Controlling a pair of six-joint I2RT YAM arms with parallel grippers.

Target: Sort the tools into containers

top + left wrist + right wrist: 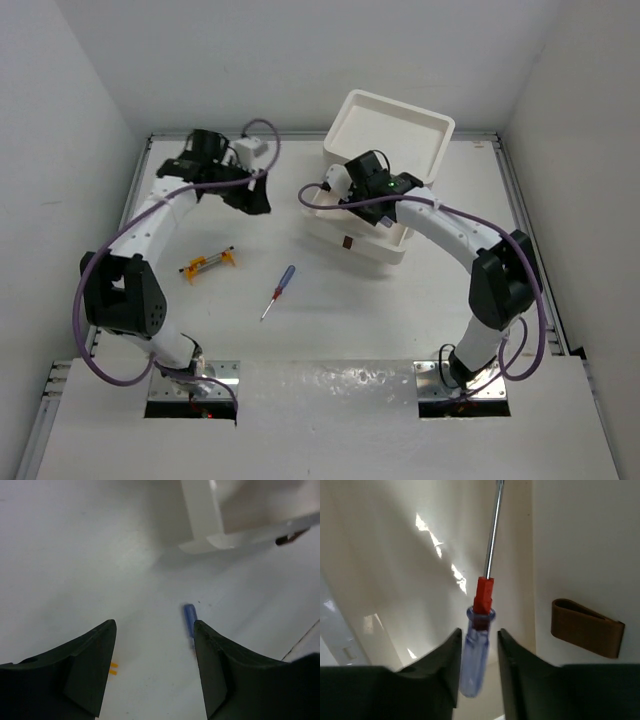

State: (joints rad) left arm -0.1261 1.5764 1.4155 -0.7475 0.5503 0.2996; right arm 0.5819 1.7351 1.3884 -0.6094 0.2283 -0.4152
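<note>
The white drawer unit (392, 150) stands at the back centre, with a drawer (372, 243) pulled out toward me. My right gripper (354, 203) hangs over an open drawer. In the right wrist view its jaws (479, 630) are apart around a screwdriver (479, 645) with a clear blue handle and red collar; the handle is blurred, with a gap to the right finger. A dark red-brown tab (587, 627) shows beside it. A blue-handled screwdriver (279, 290) lies on the table. My left gripper (253, 198) is open and empty above the table (155, 625), with that blue handle (189, 619) below it.
A small orange and yellow tool (208, 264) lies on the table left of the blue screwdriver; its orange tips (114, 668) show by my left finger. White walls enclose the table on three sides. The unit's corner (210, 530) is ahead of the left gripper.
</note>
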